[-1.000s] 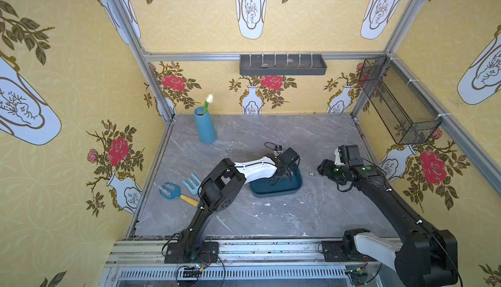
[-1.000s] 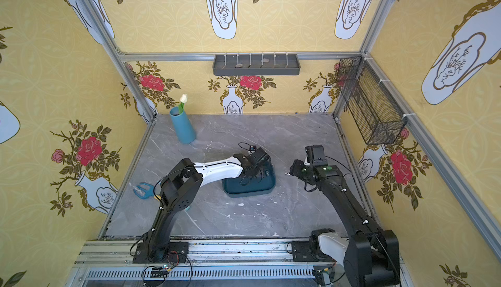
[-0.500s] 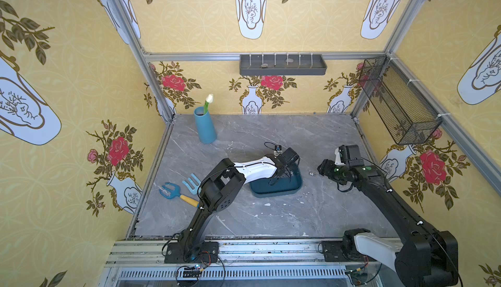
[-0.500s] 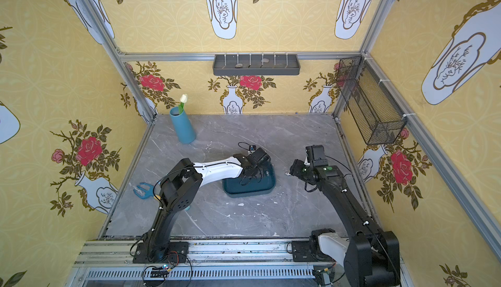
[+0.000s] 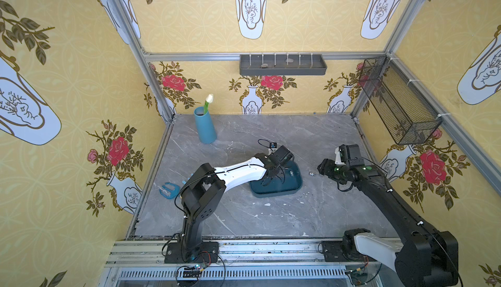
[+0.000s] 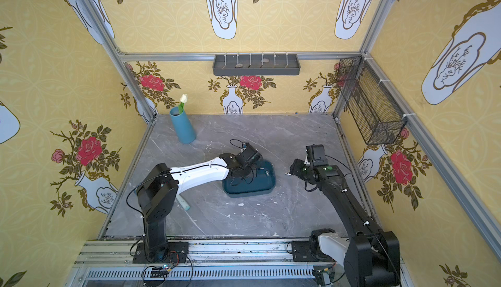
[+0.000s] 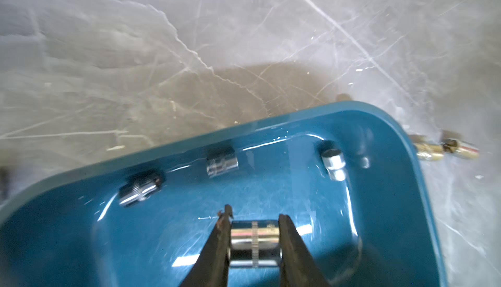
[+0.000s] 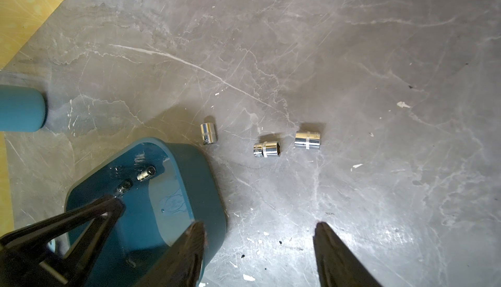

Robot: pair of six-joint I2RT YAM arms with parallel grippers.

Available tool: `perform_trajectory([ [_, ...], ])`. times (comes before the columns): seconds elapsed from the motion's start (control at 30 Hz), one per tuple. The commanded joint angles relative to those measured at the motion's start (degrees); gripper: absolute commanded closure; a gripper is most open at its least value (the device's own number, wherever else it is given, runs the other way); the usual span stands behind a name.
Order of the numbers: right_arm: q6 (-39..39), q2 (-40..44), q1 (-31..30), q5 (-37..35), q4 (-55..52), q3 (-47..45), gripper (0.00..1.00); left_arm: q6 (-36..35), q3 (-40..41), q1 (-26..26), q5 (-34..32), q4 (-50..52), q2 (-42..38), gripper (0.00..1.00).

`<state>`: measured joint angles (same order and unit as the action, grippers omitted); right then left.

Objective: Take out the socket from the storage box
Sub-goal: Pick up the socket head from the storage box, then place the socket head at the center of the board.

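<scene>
Left gripper [image 7: 254, 215] was clamped on a socket [image 7: 254, 242] lifted off the storage box's floor, already on its way up. The right gripper [image 8: 260, 226] hung open and empty just outside the box. The socket's long axis ran from jaw to jaw, so the fingers seemed to press its end faces. The way out looked to be straight up, clear of the box's flared rim. The socket was a short, slick chromed cylinder with a knurled band. The box was glossy teal plastic with rounded corners. Three more sockets [image 7: 222, 161] lay along one inner wall.
</scene>
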<state>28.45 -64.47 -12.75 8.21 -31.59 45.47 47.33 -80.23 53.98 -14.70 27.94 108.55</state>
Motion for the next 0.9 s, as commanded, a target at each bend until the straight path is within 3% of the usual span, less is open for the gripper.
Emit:
perform_trajectory([
  [0.0, 0.3, 0.22, -0.01, 0.14, 0.27, 0.49, 0.32, -1.57, 1.43, -0.32, -2.51, 2.21, -3.5, 0.78],
  [0.23, 0.67, 0.42, -0.25, 1.67, 1.06, 0.98, 0.31, -2.77, 5.56, -4.76, -5.07, 4.14, -12.31, 0.78],
  [0.47, 1.58, 0.3, -1.39, 2.78, 2.47, 1.33, 0.31, -3.57, 11.54, -13.63, -4.21, 3.18, -17.94, 0.78],
  [0.87, 3.44, -2.08, -9.54, -1.2, 3.81, 3.78, 0.3, -4.1, 22.12, -26.18, -0.99, -2.46, -19.65, 0.79],
])
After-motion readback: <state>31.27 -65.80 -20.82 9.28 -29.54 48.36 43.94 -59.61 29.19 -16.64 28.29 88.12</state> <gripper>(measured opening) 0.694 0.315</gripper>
